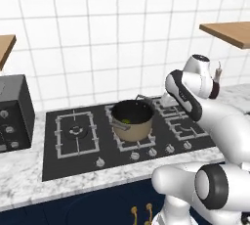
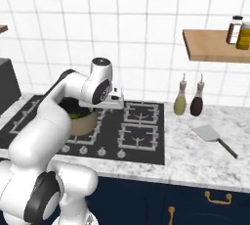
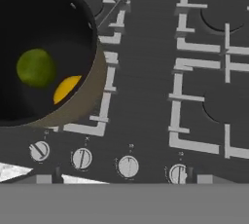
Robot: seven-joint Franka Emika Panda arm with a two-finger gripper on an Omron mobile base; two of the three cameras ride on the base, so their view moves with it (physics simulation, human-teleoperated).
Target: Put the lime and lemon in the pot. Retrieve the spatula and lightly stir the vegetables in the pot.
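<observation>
Tan-gold pot [image 3: 95, 89] on hob [image 3: 146, 72]; contents: 1 lime [image 3: 35, 67], 1 lemon [image 3: 65, 88]; fruit step apparently complete. Spatula [image 2: 213, 137] on counter [image 2: 205, 163], well apart, untouched; retrieval and stirring outstanding. Gripper state: cannot tell; fingertips unseen.

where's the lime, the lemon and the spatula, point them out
lime [image 3: 36, 67], hand view, on the middle of the green fruit inside the pot
lemon [image 3: 66, 88], hand view, on its visible yellow part
spatula [image 2: 209, 132], right base view, on the flat blade
</observation>
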